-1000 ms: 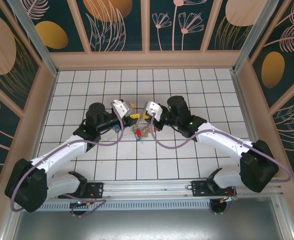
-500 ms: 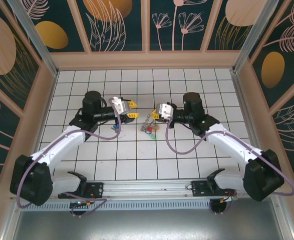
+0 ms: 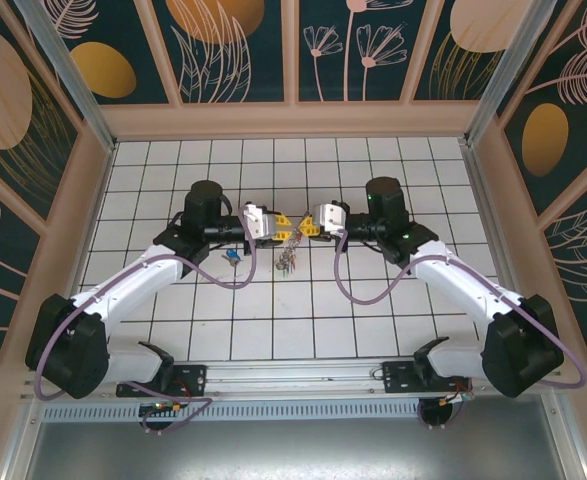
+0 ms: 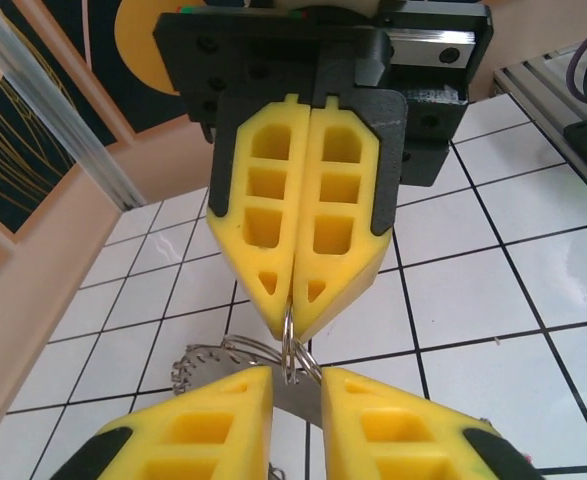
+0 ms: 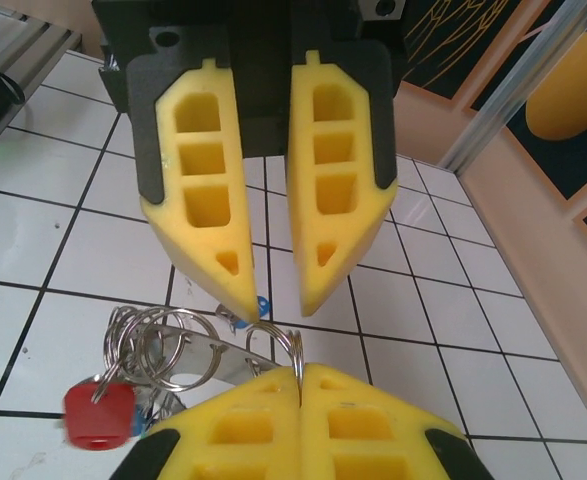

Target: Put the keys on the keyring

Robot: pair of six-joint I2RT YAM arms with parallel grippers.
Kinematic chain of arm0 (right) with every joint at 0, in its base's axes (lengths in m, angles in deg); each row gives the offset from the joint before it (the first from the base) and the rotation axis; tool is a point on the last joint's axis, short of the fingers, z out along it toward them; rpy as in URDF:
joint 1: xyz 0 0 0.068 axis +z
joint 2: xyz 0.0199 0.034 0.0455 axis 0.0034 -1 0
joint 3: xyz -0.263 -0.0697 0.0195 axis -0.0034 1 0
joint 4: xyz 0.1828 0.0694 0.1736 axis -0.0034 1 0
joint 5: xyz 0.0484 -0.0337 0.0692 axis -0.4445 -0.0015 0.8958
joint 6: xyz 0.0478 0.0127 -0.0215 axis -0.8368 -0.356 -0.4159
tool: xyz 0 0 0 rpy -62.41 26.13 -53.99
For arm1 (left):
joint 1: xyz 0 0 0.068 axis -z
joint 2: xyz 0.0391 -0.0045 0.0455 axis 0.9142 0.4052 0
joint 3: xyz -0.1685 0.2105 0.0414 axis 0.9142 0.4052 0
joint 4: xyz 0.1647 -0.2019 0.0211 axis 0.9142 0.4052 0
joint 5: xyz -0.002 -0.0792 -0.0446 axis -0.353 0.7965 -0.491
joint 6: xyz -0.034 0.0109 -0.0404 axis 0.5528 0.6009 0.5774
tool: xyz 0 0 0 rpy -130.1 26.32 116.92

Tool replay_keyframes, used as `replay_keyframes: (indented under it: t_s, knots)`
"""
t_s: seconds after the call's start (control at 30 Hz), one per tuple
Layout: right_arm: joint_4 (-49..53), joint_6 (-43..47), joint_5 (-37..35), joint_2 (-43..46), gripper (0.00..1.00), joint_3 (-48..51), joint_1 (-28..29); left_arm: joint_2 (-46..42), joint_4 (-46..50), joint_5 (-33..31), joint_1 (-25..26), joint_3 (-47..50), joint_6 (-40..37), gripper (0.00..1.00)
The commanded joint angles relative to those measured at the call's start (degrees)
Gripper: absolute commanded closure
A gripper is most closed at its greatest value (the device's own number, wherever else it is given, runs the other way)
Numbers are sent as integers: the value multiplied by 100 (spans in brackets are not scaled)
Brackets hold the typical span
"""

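The keyring [image 5: 235,352] is hanging above the middle of the bench [image 3: 273,320], with a red key [image 5: 98,412] and other keys [image 3: 287,258] dangling below it. The right gripper [image 5: 301,372] is clamping one wire loop of the keyring between fingers pressed together. The left gripper [image 5: 275,310] is facing it from the keyring's other side, fingers standing apart, one tip just beside the metal. A blue key [image 3: 231,257] is lying on the bench, left of the keyring

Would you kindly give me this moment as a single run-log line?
right claw: shut on thin grey metal keyring | left claw: open at it | red-headed key: looped on adjacent rings
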Motion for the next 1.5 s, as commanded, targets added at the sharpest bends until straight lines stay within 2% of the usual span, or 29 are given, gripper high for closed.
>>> replay_keyframes:
  t_s: [0.0,0.37,0.7,0.9,1.03,1.3,1.47]
  knots:
    - [-153,88,400,-24,100,-276,39,54,94,6,66,-128,-235,80]
    - [187,308,438,-199,100,-537,239,18,22,-404,117,-96,-291,80]
    - [434,439,485,-365,100,-744,353,-98,41,-958,117,1,-430,76]
    - [585,505,543,-402,100,-857,421,-108,278,-1031,116,6,-653,83]
    - [763,581,526,-393,100,-900,435,-167,447,-1175,116,13,-857,82]
    - [549,444,509,-384,100,-842,570,-20,313,-673,118,14,-806,80]
    - [380,345,483,-436,100,-791,649,2,138,-674,132,52,-713,82]
